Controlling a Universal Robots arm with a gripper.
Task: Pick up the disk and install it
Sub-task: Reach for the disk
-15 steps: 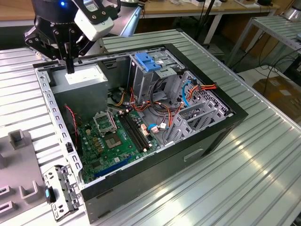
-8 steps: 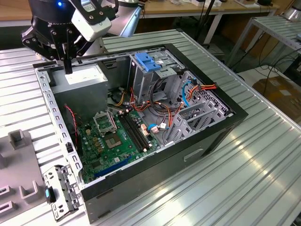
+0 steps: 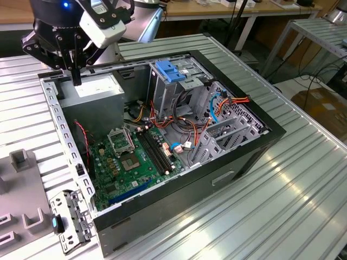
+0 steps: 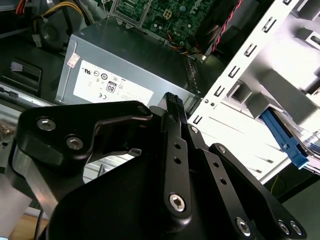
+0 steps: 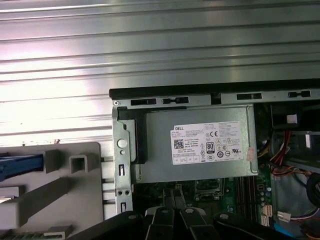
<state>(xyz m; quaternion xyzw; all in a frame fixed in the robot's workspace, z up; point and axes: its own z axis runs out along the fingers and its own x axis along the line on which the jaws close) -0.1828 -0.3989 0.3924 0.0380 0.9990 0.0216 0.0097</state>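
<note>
A ribbed metal table (image 3: pixel 303 206) carries an open computer case (image 3: pixel 179 192) lying on its side, with the green board (image 3: pixel 130 162) exposed. On the table at the exterior view's left, just beside the case, sits a grey holder (image 3: pixel 21 187) with raised blocks. In the far left corner of the case is the grey power box (image 3: pixel 95 89) with a white sticker. Further right, a blue bracket (image 3: pixel 171 70) tops the drive cage (image 3: pixel 162 95).

The gripper (image 3: pixel 76 80) hangs over the left end of the power box and seems clear of it. Its two fingers look pressed together, with nothing between them.

The disk (image 5: pixel 20 163) lies on the grey holder outside the case, to the left of the case wall and well apart from the gripper. Both wrist views show a blue strip there (image 4: pixel 283 140), which I take for its side rail; the body is cut off.

By my judgement the disk will be stiff and dense, fairly heavy for its size, and smooth on its metal faces. It is also likely to be sensitive to knocks. The safest hold is probably across the two long edges at mid-length, where the plastic rails offer some grip. That hold keeps pressure off the label face and the underside.
</note>
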